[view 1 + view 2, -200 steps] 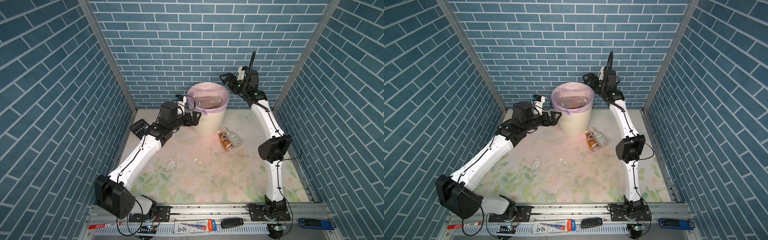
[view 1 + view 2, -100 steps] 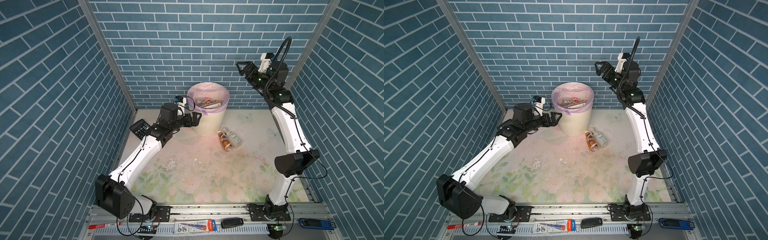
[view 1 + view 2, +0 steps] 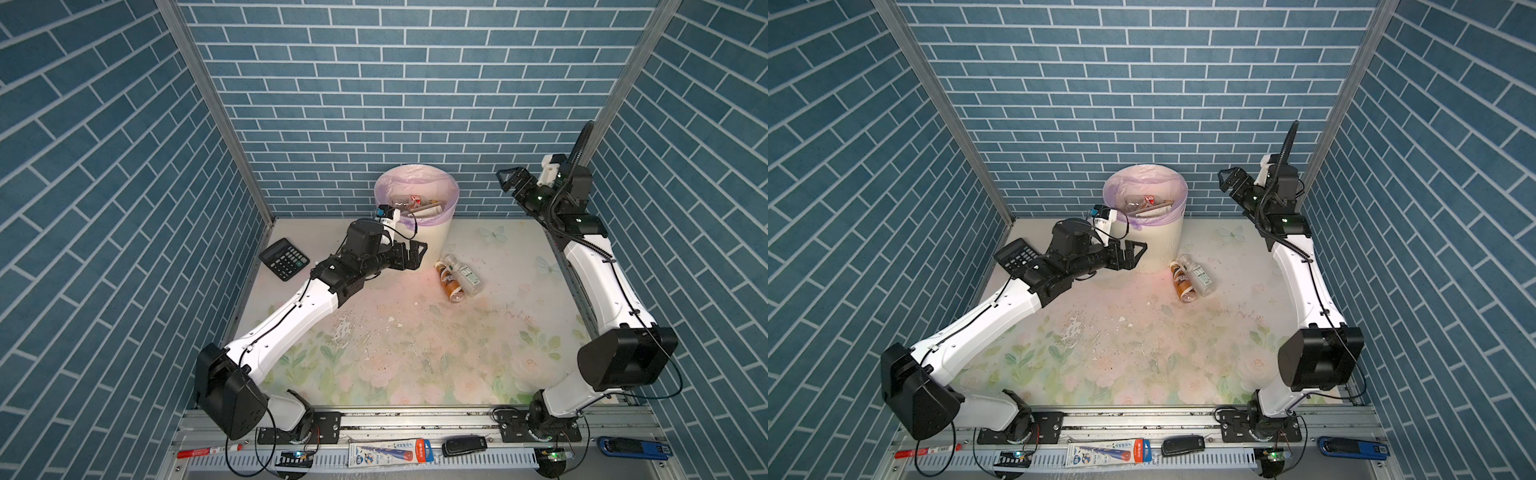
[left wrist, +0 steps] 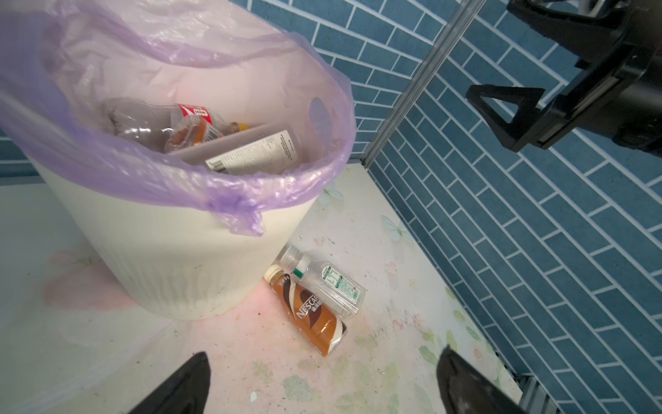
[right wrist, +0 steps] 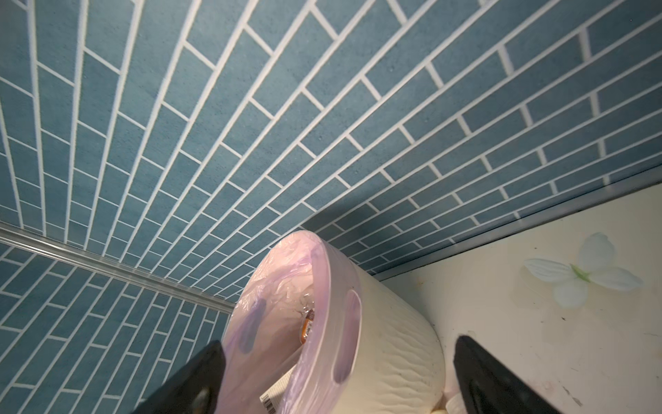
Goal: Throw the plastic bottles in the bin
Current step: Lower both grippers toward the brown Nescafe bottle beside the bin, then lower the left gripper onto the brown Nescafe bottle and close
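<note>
The bin point(image 3: 436, 239) point(image 3: 1163, 245) point(image 4: 179, 258) point(image 5: 394, 351) stands at the back wall, with several plastic bottles point(image 3: 415, 205) point(image 4: 161, 125) lying inside. To the right of its base two more bottles lie side by side on the table: a brown-labelled one point(image 3: 450, 282) point(image 3: 1183, 284) point(image 4: 308, 312) and a clear one point(image 3: 463, 272) point(image 3: 1198, 274) point(image 4: 329, 283). My left gripper point(image 3: 417, 255) point(image 3: 1138, 253) point(image 4: 324, 353) hangs open in front of the bin, left of the two bottles. My right gripper point(image 3: 505, 180) point(image 3: 1225, 180) point(image 5: 339, 342) is open and empty, raised right of the bin.
A black calculator point(image 3: 284, 259) point(image 3: 1017, 255) lies at the back left, partly behind the left arm in a top view. A red marker point(image 3: 210, 451) and small tools lie on the front rail. Brick walls close in on three sides.
The right arm has swung from over the bin's rim out to the right, towards the back right corner, with its gripper open. The left arm has moved a little to the right.
</note>
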